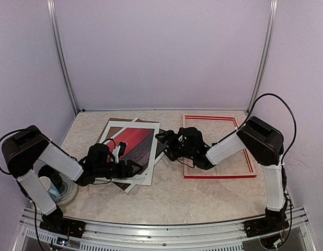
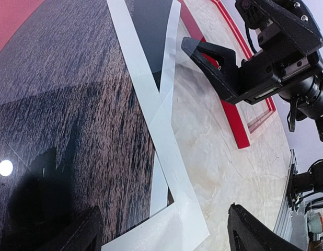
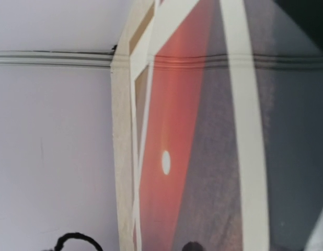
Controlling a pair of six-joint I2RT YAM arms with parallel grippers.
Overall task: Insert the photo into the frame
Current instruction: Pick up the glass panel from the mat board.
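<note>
The photo (image 1: 134, 144), a red sky over dark sea with a white border, lies left of centre on a brown board (image 1: 110, 128) and a second white-edged sheet (image 1: 131, 184). The red frame (image 1: 220, 176) lies flat to its right, nothing inside it. My left gripper (image 1: 136, 168) is open, its fingers (image 2: 80, 232) straddling the photo's near right corner (image 2: 187, 219). Open too, my right gripper (image 1: 162, 142) sits at the photo's right edge, between photo and frame. In the right wrist view the photo (image 3: 203, 157) fills only the right half of the picture and the fingers are hidden.
A round dish with a white cup (image 1: 48, 185) stands at the near left by the left arm's base. The right arm reaches across the frame's left side (image 1: 185, 151). Walls and metal posts (image 1: 63, 57) close in the back and sides of the marble table (image 1: 177, 198).
</note>
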